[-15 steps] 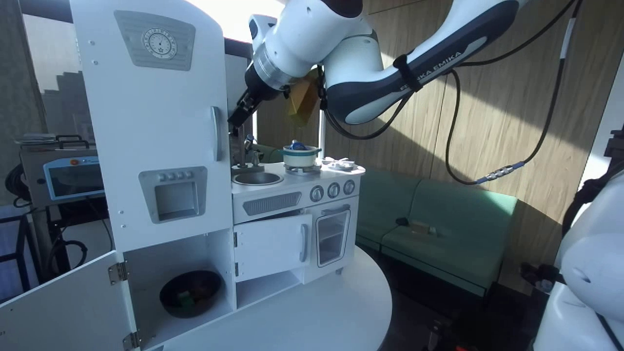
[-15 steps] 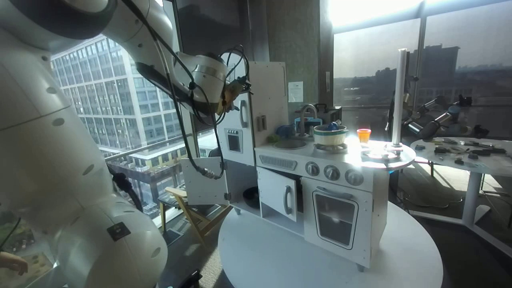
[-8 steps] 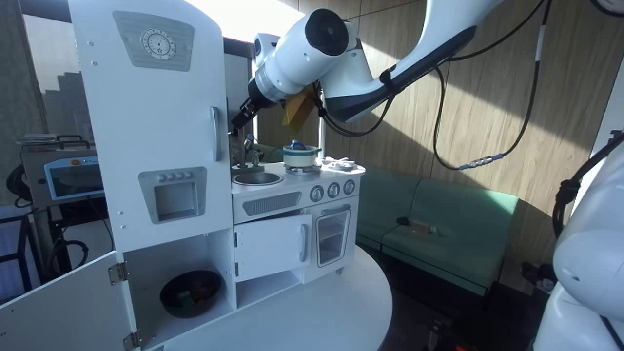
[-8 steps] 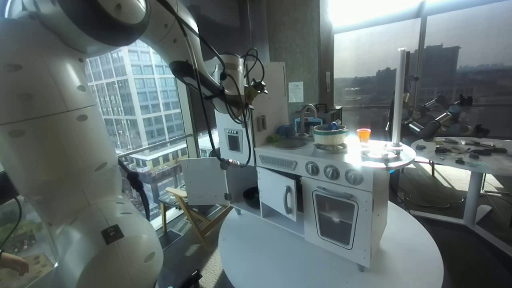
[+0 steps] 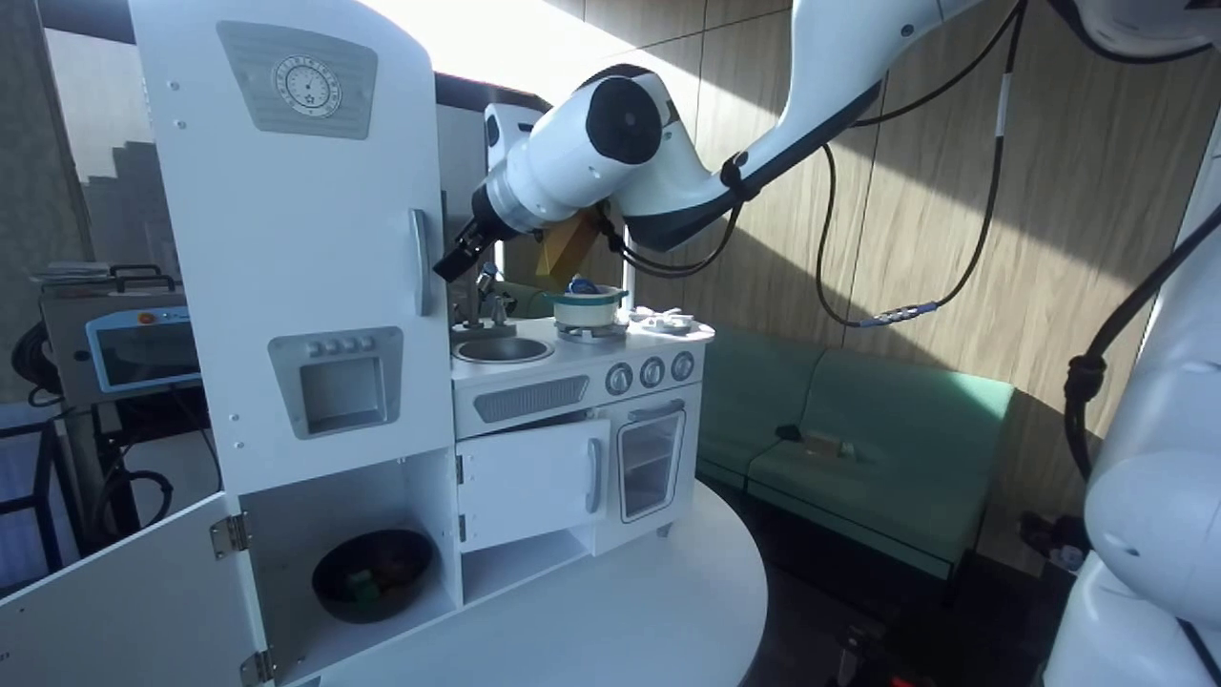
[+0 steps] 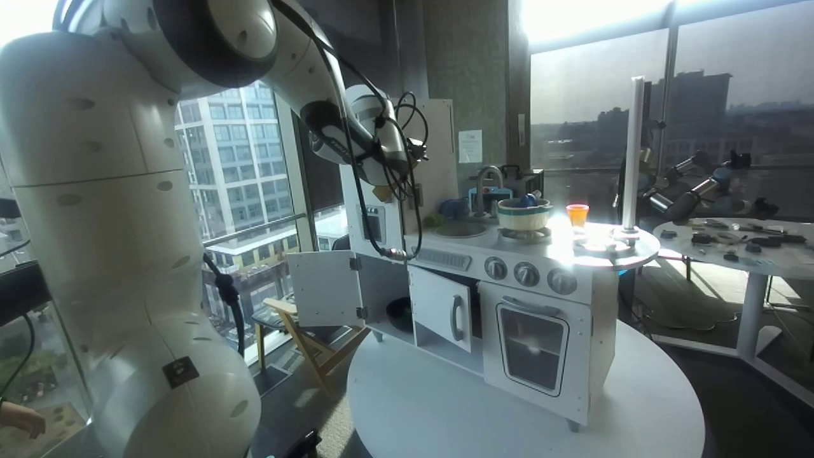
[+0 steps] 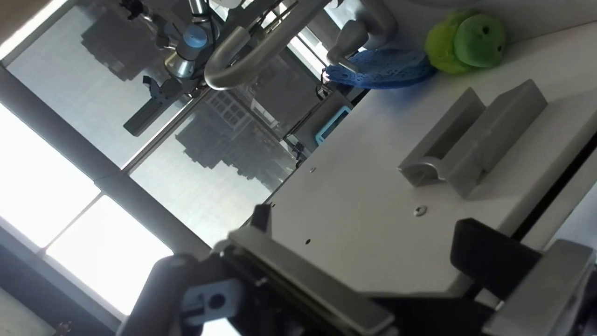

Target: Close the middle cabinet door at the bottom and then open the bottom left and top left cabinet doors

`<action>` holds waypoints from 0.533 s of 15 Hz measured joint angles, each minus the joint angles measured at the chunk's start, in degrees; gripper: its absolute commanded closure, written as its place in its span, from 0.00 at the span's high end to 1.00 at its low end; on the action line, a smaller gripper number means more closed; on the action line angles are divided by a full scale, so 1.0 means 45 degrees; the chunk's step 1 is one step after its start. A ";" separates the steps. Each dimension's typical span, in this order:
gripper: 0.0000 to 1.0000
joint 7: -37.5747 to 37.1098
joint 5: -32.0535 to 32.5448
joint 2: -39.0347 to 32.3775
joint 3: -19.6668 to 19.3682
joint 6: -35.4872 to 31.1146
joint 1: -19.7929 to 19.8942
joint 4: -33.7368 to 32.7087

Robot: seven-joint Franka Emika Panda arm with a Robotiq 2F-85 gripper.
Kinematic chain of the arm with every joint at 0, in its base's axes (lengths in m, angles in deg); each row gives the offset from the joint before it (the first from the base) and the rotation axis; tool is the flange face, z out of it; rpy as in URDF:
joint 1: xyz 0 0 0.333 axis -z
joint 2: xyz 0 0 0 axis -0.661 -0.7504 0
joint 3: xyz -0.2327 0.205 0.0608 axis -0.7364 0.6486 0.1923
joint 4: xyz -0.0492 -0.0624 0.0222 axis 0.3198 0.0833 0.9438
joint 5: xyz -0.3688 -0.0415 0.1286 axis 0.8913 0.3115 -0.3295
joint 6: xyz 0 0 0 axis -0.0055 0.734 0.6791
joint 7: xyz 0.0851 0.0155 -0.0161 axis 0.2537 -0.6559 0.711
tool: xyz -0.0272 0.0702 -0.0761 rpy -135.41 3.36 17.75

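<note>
Black gripper (image 7: pixel 368 234), fingers apart, faces a white side panel (image 7: pixel 354 186). Grey bracket (image 7: pixel 485 145): on that panel, near gripper. Top-left door (image 5: pixel 310 229): near gripper. Middle door (image 5: pixel 529 482): below gripper, stands ajar. Bottom-left door (image 5: pixel 134 606): below, well apart, stands wide open. Round white desk (image 5: pixel 610 620): lowest.

No text is showing legibly. Dial (image 5: pixel 308 86) on top left cabinet door (image 5: pixel 315 219) is bearing unreadably small marks. Paper sheet (image 6: pixel 470 146) on pillar (image 6: pixel 467 76) is showing blurred marks.
</note>
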 measured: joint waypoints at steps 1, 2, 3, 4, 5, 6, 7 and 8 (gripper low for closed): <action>1.00 -0.0745 0.0749 0.0018 0.0011 -0.0074 -0.0026 0.0128; 1.00 -0.1470 0.1474 0.0061 0.0020 -0.0169 -0.0060 0.0302; 1.00 -0.2084 0.2052 0.0126 0.0025 -0.0346 -0.0094 0.0495; 1.00 -0.2723 0.2670 0.0240 0.0033 -0.0559 -0.0137 0.0735; 1.00 -0.3396 0.3320 0.0400 0.0044 -0.0775 -0.0193 0.1029; 1.00 -0.4047 0.3954 0.0590 0.0057 -0.0960 -0.0280 0.1352; 1.00 -0.4624 0.4491 0.0776 0.0075 -0.1093 -0.0392 0.1685; 1.00 -0.5067 0.4884 0.0968 0.0105 -0.1197 -0.0526 0.2042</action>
